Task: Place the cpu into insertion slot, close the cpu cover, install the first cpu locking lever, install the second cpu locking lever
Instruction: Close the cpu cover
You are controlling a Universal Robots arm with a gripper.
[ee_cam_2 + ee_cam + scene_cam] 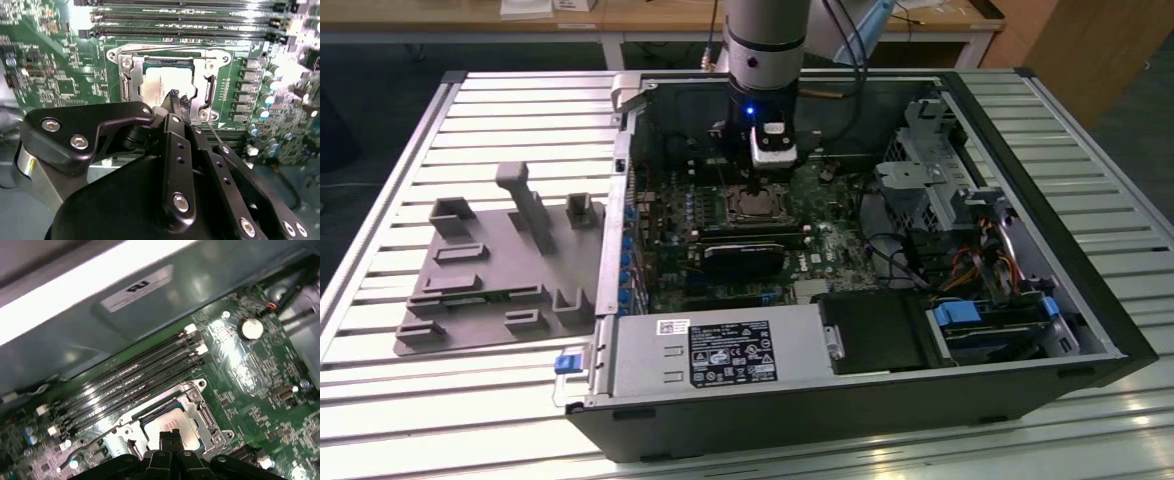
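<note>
One cpu cover (131,82), a thin silvery frame, lies flat on the socket of the motherboard (60,75), and one cpu (160,82) shows through its square window. In the first wrist view one thin locking lever (97,442) runs out from a corner of the socket, beside four long dark memory slots (135,375) and one round coin battery (251,328). The gripper (177,100) hangs right over the chip. Its two black fingers (172,96) are together, with nothing between them, and their tips sit at the window's edge; whether they touch the metal cannot be told. In the exterior view the board sits inside one open computer case (854,400) on a slatted metal worktop (480,120), with one grey fixture (487,270) to the exterior view's left.
</note>
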